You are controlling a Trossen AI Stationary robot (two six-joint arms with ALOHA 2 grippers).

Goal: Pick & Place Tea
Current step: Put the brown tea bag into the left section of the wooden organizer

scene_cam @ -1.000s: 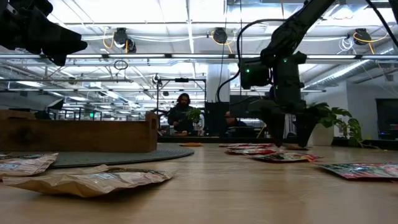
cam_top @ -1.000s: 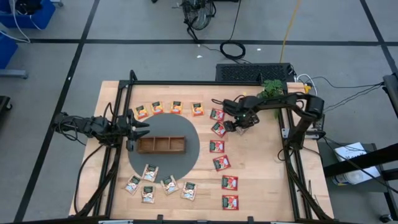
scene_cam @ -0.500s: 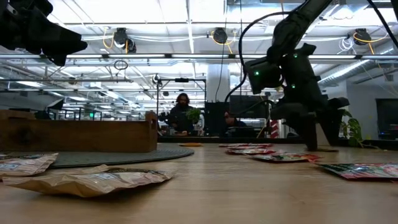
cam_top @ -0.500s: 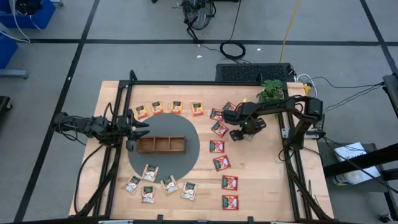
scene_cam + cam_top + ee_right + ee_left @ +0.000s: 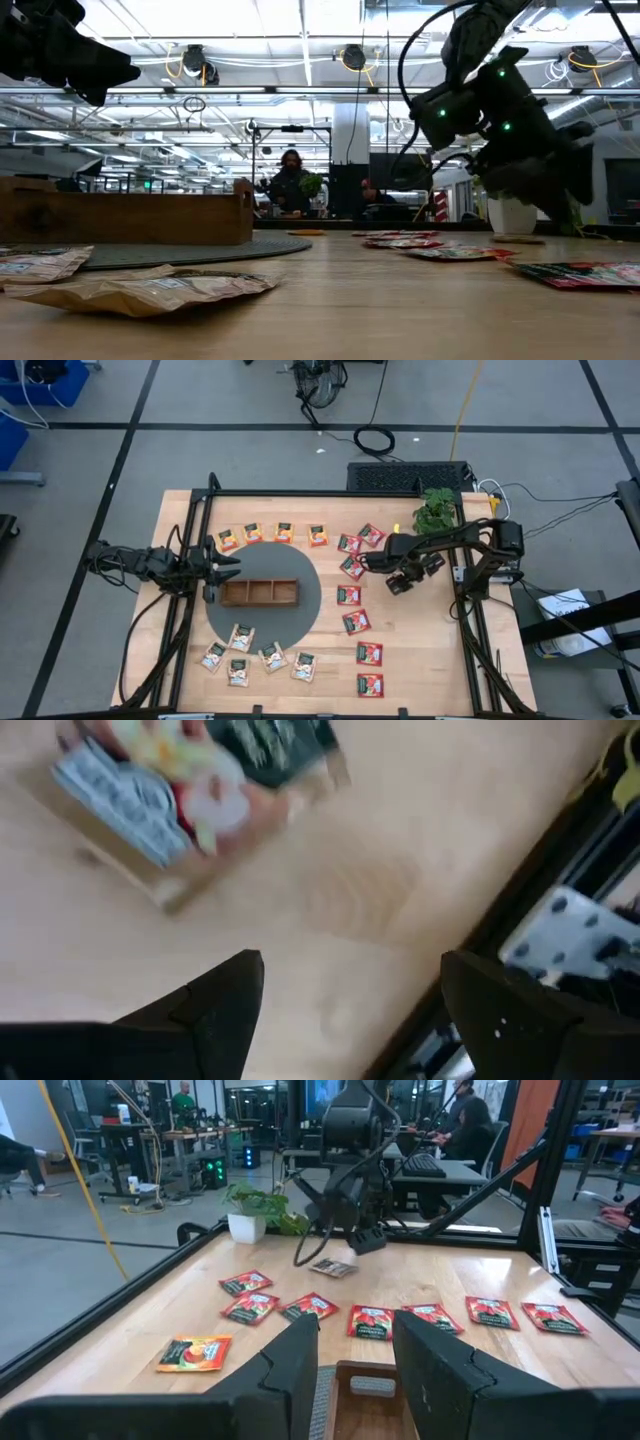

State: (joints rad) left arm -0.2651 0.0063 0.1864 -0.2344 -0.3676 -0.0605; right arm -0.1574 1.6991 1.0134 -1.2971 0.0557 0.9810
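In the high view we saw the right gripper (image 5: 400,582) right of centre over bare table, its fingers spread wide with nothing between them, just beside the column of red tea packets (image 5: 351,568) running down the middle right of the frame. A further red packet (image 5: 371,535) lay near the upper end of that column, to the left of the potted plant (image 5: 436,510). The right wrist view showed one packet (image 5: 170,790) lying flat on the wooden table (image 5: 330,900) beyond the open fingers (image 5: 215,1005), untouched. The left gripper (image 5: 225,567) hung at centre left, at the left end of the brown three-compartment wooden tray (image 5: 260,593) on the grey round mat (image 5: 315,595); its fingers (image 5: 285,1370) stood partly apart and held nothing. Four orange-yellow packets (image 5: 268,533) lay in a row above the tray, and white-and-green packets (image 5: 256,653) were scattered in the lower left. In the low view, packets (image 5: 140,290) lay at lower left, and a person (image 5: 290,190) stood in the room beyond.
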